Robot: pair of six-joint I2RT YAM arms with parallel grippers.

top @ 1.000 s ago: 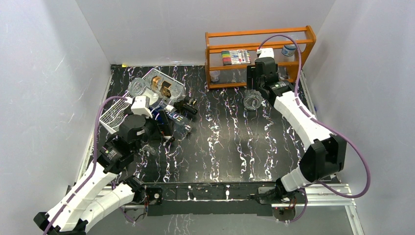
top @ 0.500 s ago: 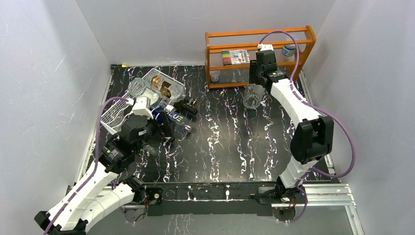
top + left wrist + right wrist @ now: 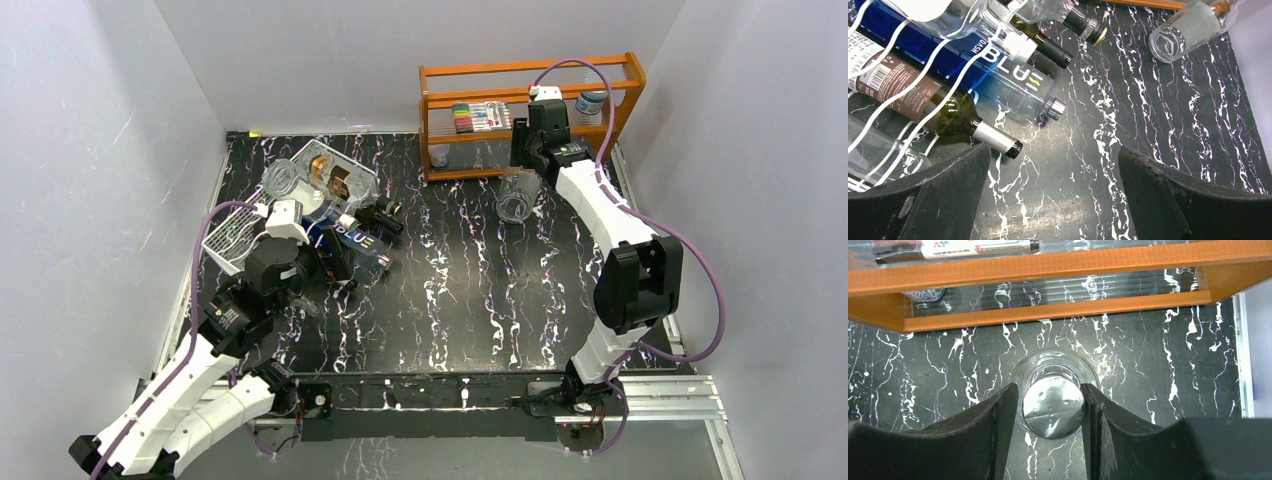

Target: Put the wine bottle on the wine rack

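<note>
Wine bottle (image 3: 943, 107): lying on its side among the white wires of the wine rack (image 3: 228, 240), at the left of the table, neck poking out of the rack's open side.
Long axis: in the left wrist view, slanting from base at upper left to dark cap at lower right, cap just beside the tip of the left finger.
Bearing from gripper: up and to the left of the gap, not between the fingers.
Nearer arm: the left one by far, the right one well apart at the far right corner.
Left gripper (image 3: 1053, 160): spread wide, holding nothing, well above the table.
Judged stage: bottle seemingly already bedded in a lower tier, so either just released or due for a nudge deeper; any regrasp likely to need a shift left onto the neck.
Bottle make: greenish-yellow glass, brown paper label with barcode, pale foil on a narrow neck; smooth and round, prone to roll if not cradled.
Rack make: thin white wire, wavy runs crossing over the bottles.
Neighbours: blue bottle (image 3: 998, 75) with silver cap lying alongside, roughly parallel and touching or nearly so; clear bottle (image 3: 878, 160) just below.
Right gripper (image 3: 1049, 395): closing on an upright glass tumbler (image 3: 1053, 410), just in front of the orange shelf (image 3: 1048, 262).
Table (image 3: 1158, 125): black with white marble veining, glossy.
</note>
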